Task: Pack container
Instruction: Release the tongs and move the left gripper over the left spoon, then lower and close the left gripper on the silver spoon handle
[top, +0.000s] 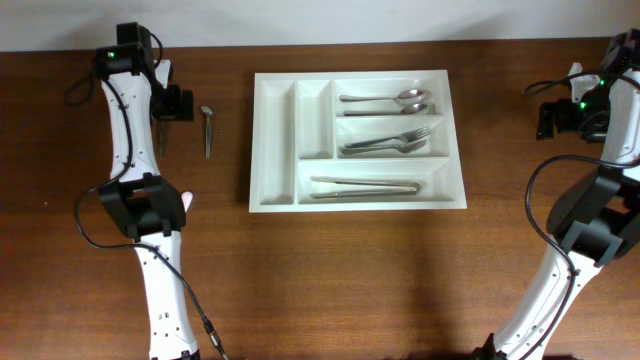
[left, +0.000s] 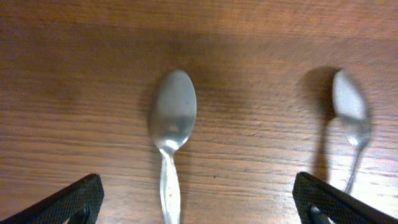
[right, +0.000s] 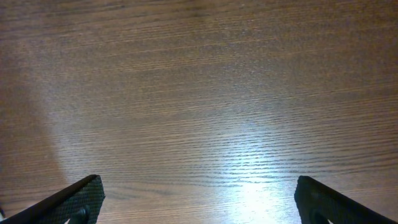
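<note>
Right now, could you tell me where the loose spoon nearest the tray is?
In the overhead view the spoon lies on the table just left of the tray, between it and the left gripper.

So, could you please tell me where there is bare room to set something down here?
Free: the container's two narrow upright compartments, and the table between it and the right arm, also in front of it. Crowded: its three long compartments hold cutlery; two spoons lie beside the left arm.
</note>
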